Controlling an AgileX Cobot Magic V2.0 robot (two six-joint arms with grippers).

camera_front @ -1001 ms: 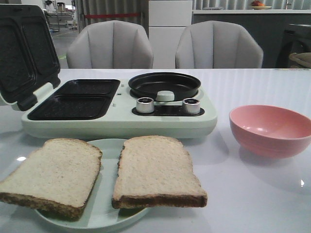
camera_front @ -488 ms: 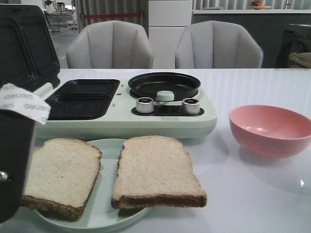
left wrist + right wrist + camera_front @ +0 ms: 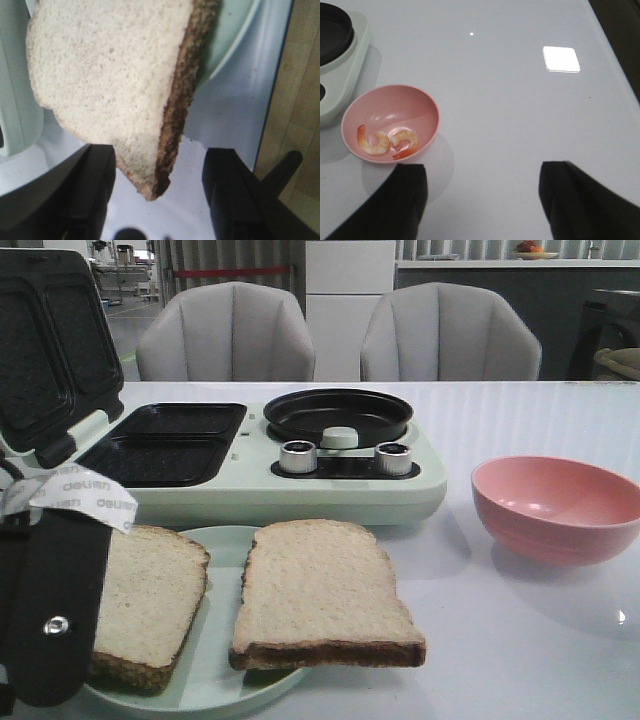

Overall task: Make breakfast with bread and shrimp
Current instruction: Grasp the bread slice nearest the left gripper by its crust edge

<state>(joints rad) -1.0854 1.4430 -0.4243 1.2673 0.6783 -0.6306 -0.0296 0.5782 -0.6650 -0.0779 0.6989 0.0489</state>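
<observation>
Bread (image 3: 325, 590) is laid as two slices on a pale green plate (image 3: 215, 680) before the breakfast maker (image 3: 250, 475). The left gripper (image 3: 157, 187) is held open, its fingers (image 3: 95, 185) either side of the left slice's corner, seemingly not touching. Two shrimp (image 3: 387, 142) are seen in the pink bowl (image 3: 427, 107). The right gripper (image 3: 482, 192) is spread wide above bare table (image 3: 520, 125).

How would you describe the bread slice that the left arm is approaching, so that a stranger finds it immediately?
Start at the pale green breakfast maker; directly in front of it lies a round light plate carrying two slices. The wanted one is the left slice, overhanging the plate's edge. Unlike its uncovered neighbour, it is partly hidden by the black left pincer.
</observation>
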